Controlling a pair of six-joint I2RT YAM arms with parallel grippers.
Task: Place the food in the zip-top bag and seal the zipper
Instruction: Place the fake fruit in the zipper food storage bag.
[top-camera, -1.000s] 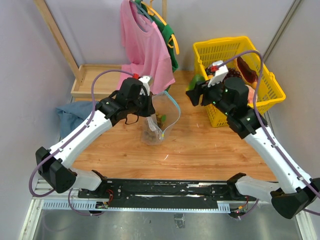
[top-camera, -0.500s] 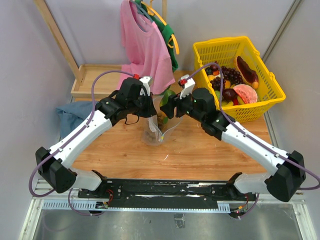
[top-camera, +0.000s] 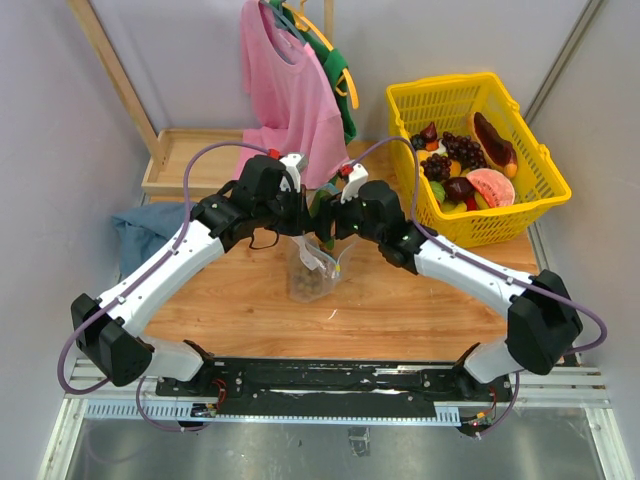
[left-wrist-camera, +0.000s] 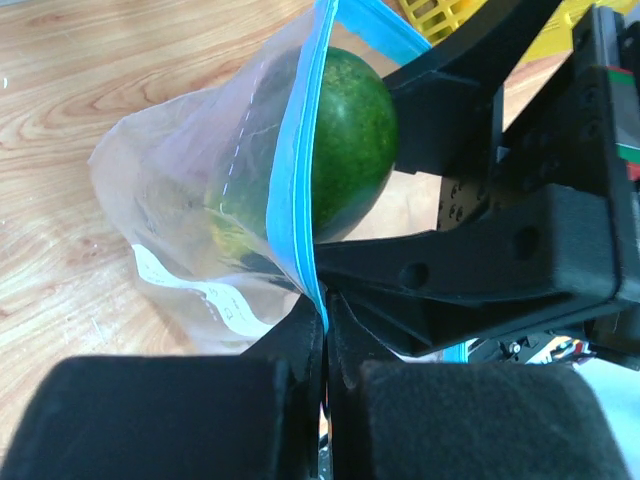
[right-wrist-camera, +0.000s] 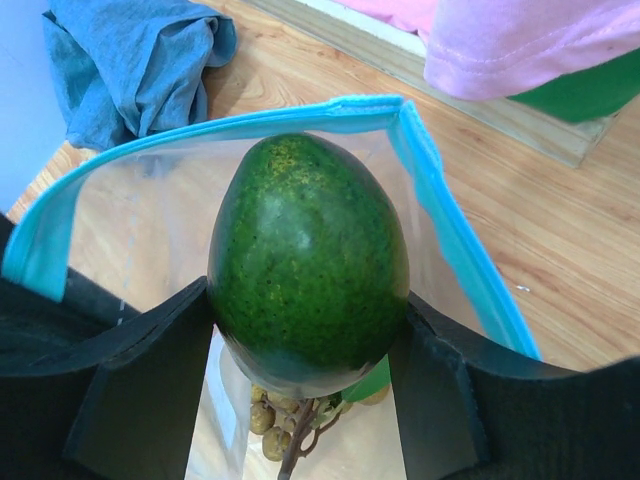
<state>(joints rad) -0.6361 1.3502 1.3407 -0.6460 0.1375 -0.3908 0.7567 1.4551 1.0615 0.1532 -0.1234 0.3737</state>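
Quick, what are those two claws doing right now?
Left gripper: shut on the zipper.
Right gripper: shut on the green avocado.

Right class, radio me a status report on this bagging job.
Left gripper shut on zipper. Right gripper holds green fruit at zip-top bag mouth. Mouth open, nothing blocking.

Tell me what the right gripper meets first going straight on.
The right gripper with its green fruit points into the open zip-top bag; first contact is probably the tan berry cluster; depth unclear.
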